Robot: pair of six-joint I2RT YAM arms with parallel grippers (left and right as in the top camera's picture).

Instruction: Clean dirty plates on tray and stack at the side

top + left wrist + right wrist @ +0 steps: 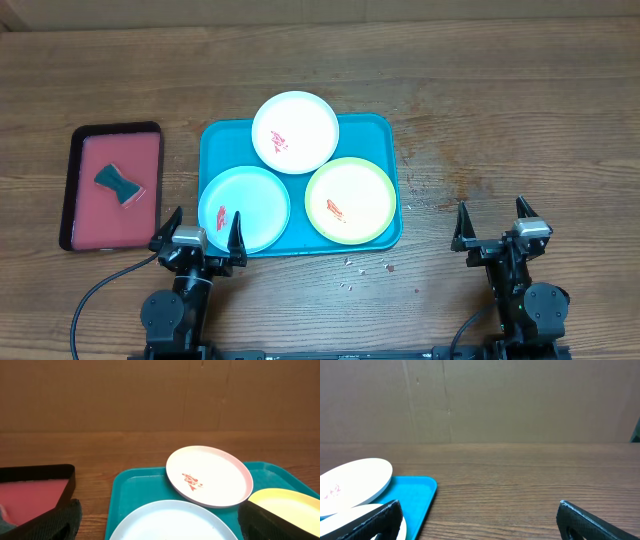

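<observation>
Nothing's wiped yet: your left gripper [205, 222] and right gripper [492, 212] both sit spread apart, empty. I'd grab the sponge [119, 185] ahead-left of your left fingers [170, 228], then scrub the plates [295, 130].

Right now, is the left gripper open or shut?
Open. The left gripper has its fingers wide apart, with nothing held between them.

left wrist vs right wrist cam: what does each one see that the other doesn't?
Left wrist only: the red tray, the pale blue plate and the open left pincer.
Right wrist only: the open right pincer and the table to the right of the teal tray.
Both: the teal tray, the white plate with its red smear, and probably the yellow-green plate, though the right wrist shows only a pale edge.
</observation>
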